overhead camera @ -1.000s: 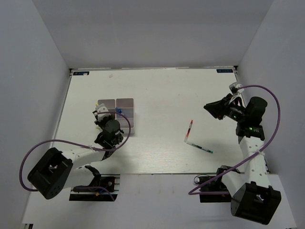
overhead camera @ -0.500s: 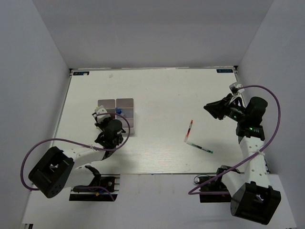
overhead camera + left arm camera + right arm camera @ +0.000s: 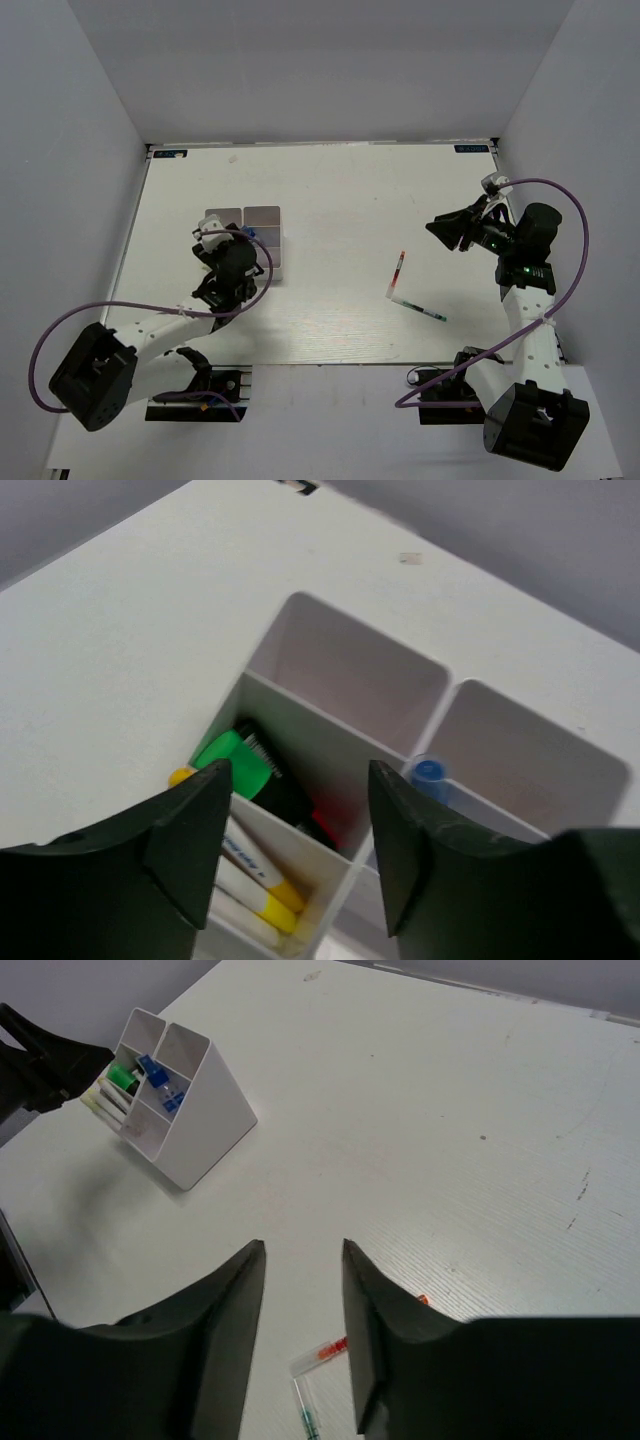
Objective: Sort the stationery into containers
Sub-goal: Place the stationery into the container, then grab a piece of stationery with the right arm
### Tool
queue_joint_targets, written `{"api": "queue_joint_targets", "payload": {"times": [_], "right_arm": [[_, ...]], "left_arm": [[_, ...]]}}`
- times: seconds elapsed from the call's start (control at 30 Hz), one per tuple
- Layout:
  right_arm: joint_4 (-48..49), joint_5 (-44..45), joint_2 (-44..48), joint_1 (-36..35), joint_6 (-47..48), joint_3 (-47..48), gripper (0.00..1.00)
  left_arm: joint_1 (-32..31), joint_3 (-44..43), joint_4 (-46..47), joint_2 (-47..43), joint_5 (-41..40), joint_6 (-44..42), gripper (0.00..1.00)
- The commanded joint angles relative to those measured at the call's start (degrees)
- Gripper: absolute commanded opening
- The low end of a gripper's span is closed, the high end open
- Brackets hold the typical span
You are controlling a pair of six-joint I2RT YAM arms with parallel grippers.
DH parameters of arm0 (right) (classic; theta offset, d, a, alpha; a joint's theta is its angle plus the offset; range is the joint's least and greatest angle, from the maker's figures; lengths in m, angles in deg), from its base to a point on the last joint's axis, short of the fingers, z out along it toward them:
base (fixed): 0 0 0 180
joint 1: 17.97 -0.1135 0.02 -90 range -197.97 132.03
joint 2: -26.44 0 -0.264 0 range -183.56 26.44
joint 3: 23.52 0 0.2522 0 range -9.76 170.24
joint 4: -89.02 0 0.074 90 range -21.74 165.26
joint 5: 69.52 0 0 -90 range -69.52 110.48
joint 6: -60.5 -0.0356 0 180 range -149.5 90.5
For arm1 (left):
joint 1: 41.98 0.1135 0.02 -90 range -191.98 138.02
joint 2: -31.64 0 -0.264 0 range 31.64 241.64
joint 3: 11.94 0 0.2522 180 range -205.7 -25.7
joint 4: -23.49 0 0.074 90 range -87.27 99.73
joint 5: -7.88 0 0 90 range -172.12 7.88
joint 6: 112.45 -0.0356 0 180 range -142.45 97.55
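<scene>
The likeliest slip sat with the left hand (image 3: 298, 790). Its fingers stood apart with nothing between them, directly over the near compartments of the tray (image 3: 345, 675). A green-capped highlighter (image 3: 236, 763), some yellow-tipped pens (image 3: 258, 882) and a blue-capped tube (image 3: 428, 772) stood upright there, close under the fingertips. If the hand pulled away low or sideways, a finger could have caught a cap or the divider wall. That would probably have tipped the light tray or dragged an item back out.

The second risk lay with the 2 pens left on the counter (image 3: 330, 200). The red-tipped pen (image 3: 400, 271) and the green-tipped pen (image 3: 421, 309) lay flat in a shallow V, their near ends almost touching. Both were thin, so a descent too close to that corner could have pinched both or flicked one away. Fingers closing short of the counter would have shut on nothing.

The right hand (image 3: 302, 1255) was also apart and empty, hovering above the counter. In its wrist view the 2 pens showed at the bottom edge, below the gap between the fingers. From above they lay to the hand's left and nearer the arm's base, close by but not touched. The tray stood well apart from them, across the counter by the left hand.
</scene>
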Motion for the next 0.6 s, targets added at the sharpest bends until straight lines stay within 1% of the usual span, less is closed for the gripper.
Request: {"api": "queue_joint_targets", "payload": {"times": [0.0, 0.03, 0.07, 0.1, 0.13, 0.17, 0.2, 0.23, 0.27, 0.3, 0.33, 0.37, 0.4, 0.43, 0.47, 0.5, 0.53, 0.57], "right_arm": [[1.0, -1.1, 0.8, 0.4, 1.1, 0.5, 0.46], [0.7, -1.1, 0.3, 0.2, 2.0, 0.7, 0.49], [-0.2, -1.0, 0.0, 0.1, 2.5, 0.9, 0.52], [-0.7, -1.0, -0.7, 0.1, 3.2, 2.0, 0.59], [-3.3, -0.9, -1.6, -0.1, 3.7, 2.5, 0.62], [-4.4, -0.8, -2.2, -0.1, 5.6, 3.0, 0.64], [-5.4, -0.7, -4.0, -0.1, 7.2, 4.4, 0.66], [-7.2, -0.5, -4.7, -0.1, 7.8, 5.6, 0.69], [-8.5, 0.4, -5.3, -0.5, 9.3, 6.9, 0.69], [-9.1, 1.0, -6.7, -0.6, 9.8, 7.6, 0.71], [-10.0, 1.6, -8.0, -0.8, 10.2, 9.0, 0.72], [-11.1, 3.7, -8.7, -1.5, 11.7, 9.4, 0.72], [-12.3, 4.6, -10.1, -1.7, 12.2, 9.8, 0.72], [-13.0, 6.2, -11.7, -2.3, 13.0, 11.2, 0.74], [-13.7, 7.3, -13.3, -2.8, 14.2, 11.6, 0.74], [-16.6, 9.0, -14.4, -4.1, 15.6, 12.1, 0.71], [-17.6, 11.3, -17.7, -4.7, 17.1, 13.8, 0.70], [-18.8, 12.3, -18.8, -5.2, 18.5, 14.5, 0.67]], "left_arm": [[-0.4, -4.8, -5.9, -5.1, 8.2, 0.9, 0.70], [-0.4, -5.5, -7.3, -6.2, 10.5, -0.1, 0.72], [-0.4, -6.1, -7.3, -8.3, 13.3, -1.3, 0.76], [-0.4, -6.8, -6.7, -9.1, 18.7, -2.9, 0.78], [-0.4, -7.5, -6.7, -9.9, 21.1, -4.1, 0.80], [-0.4, -9.6, -8.8, -10.5, 24.3, -5.0, 0.84], [-0.4, -11.1, -10.2, -10.5, 28.8, -5.0, 0.88], [-0.4, -12.7, -11.9, -10.5, 31.2, -5.6, 0.90], [-0.4, -16.2, -15.7, -10.5, 33.9, -5.6, 0.93], [-0.4, -18.1, -17.6, -9.6, 38.8, -6.1, 0.98], [-0.4, -22.2, -19.8, -8.0, 40.9, -6.1, 0.99], [-0.4, -24.2, -21.9, -7.1, 43.5, -7.0, 0.99], [-0.4, -26.2, -25.7, -6.3, 49.1, -7.5, 0.99], [-0.4, -29.9, -27.8, -5.4, 51.7, -8.1, 0.99], [-0.4, -31.6, -29.6, -4.6, 54.5, -8.6, 0.99], [0.2, -33.0, -32.5, -3.4, 62.1, -11.1, 0.99], [0.2, -36.1, -34.3, -2.7, 65.9, -12.6, 0.99], [0.2, -37.4, -36.3, -2.7, 68.7, -14.1, 0.99]]}}
